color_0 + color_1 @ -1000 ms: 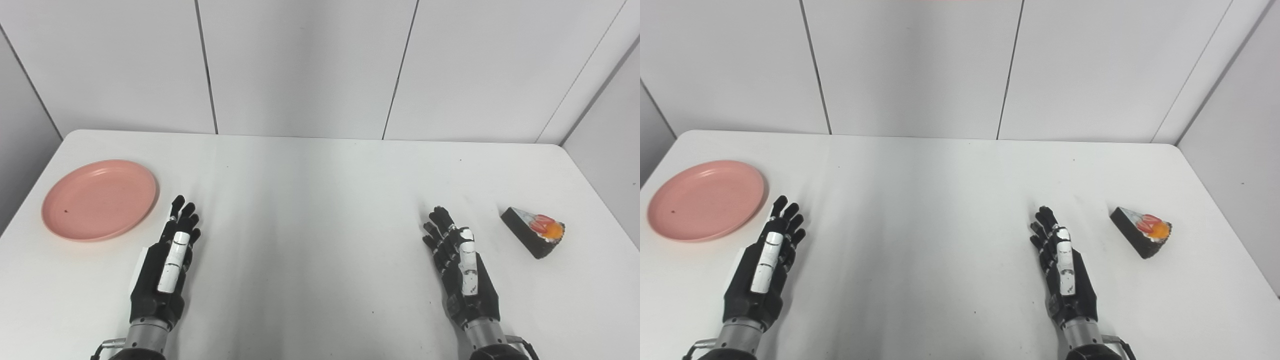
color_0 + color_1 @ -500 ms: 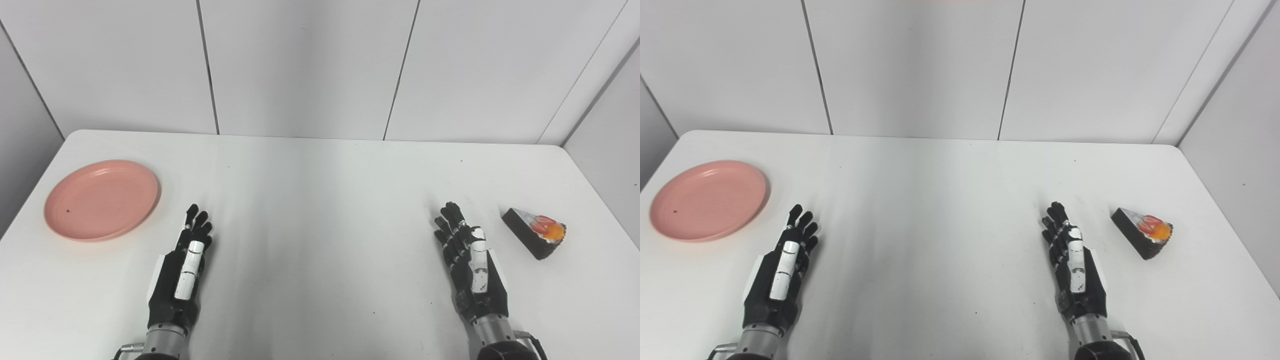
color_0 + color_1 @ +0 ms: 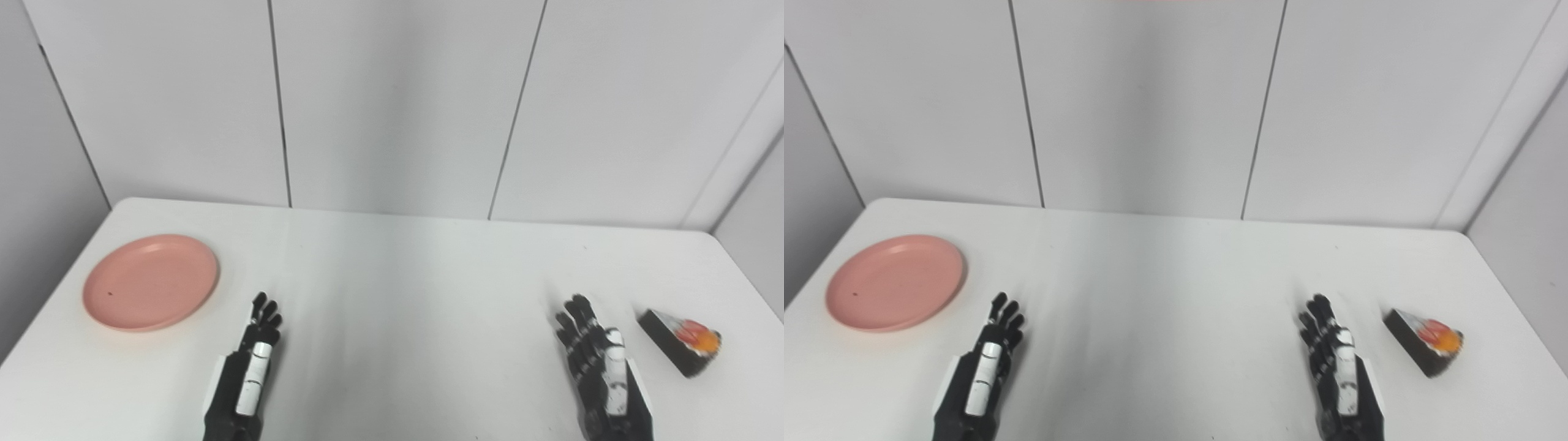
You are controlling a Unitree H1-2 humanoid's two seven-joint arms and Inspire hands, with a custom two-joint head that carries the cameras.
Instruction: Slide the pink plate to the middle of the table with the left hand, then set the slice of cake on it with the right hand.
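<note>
Fingers (image 3: pixel 264 308) extended; both hands seemingly empty.

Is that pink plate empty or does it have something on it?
Empty: the pink plate shows only bare surface; the cake slice lies far right.

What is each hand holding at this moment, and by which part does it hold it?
Nothing is held. The left hand and right hand are open; the pink plate and slice of cake lie untouched.
</note>
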